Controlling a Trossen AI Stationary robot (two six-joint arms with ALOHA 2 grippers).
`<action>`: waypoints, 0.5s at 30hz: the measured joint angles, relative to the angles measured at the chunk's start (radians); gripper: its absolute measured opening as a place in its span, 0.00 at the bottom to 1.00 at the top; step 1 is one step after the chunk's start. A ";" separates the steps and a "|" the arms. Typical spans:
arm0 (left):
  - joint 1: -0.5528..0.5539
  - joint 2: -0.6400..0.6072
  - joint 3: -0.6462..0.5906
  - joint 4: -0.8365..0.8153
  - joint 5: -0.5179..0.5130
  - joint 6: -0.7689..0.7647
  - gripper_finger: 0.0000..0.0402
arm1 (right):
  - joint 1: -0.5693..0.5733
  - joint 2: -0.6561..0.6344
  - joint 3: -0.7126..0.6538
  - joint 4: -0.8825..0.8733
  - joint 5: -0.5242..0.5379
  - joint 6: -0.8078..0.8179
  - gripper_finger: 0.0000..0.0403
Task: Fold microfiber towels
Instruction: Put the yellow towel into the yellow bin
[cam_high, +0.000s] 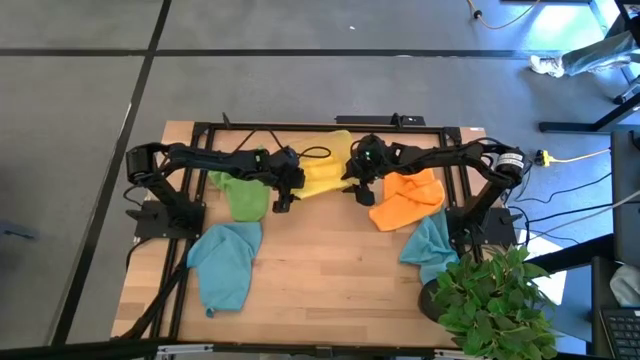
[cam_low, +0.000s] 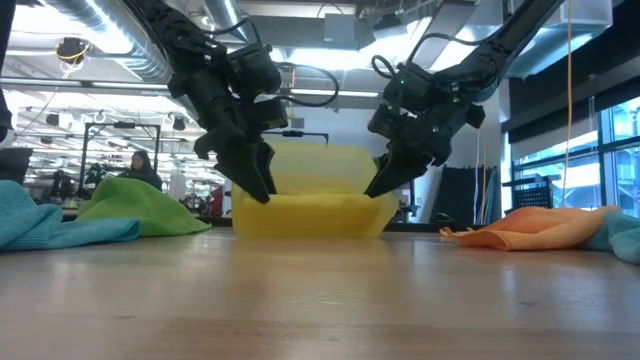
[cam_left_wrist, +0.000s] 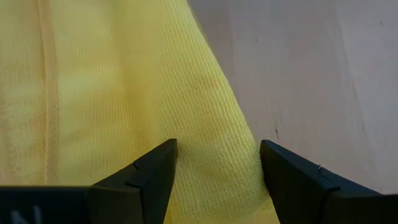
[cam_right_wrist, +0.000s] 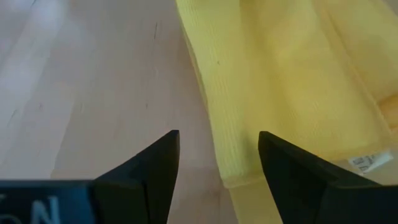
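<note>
A yellow towel (cam_high: 325, 170) lies bunched on the table's far middle, part of it standing up as a ridge (cam_low: 312, 200). My left gripper (cam_high: 283, 200) hangs open over the towel's left edge (cam_left_wrist: 236, 124), which runs between its fingers. My right gripper (cam_high: 362, 193) hangs open over the towel's right corner (cam_right_wrist: 230, 177), beside a white label (cam_right_wrist: 367, 162). In the low view the tips of both grippers (cam_low: 262, 190) (cam_low: 378, 188) stand above the tabletop. A green towel (cam_high: 240, 195), an orange towel (cam_high: 408, 200) and two teal towels (cam_high: 225, 262) (cam_high: 432, 248) lie crumpled around them.
A potted plant (cam_high: 495, 305) stands at the table's near right corner, against the right teal towel. Bare wood (cam_high: 330, 270) stretches across the near middle between the two teal towels. A black frame (cam_high: 330, 127) runs along the far edge.
</note>
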 joint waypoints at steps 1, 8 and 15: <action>0.000 0.000 0.000 0.001 -0.003 0.000 0.55 | 0.000 0.000 0.000 0.006 0.000 -0.001 0.54; 0.000 0.000 0.000 0.001 -0.012 0.000 0.54 | 0.000 0.000 0.000 0.039 0.001 -0.016 0.54; 0.000 -0.006 0.022 -0.037 -0.012 -0.004 0.54 | 0.000 0.000 0.000 0.041 0.047 -0.035 0.54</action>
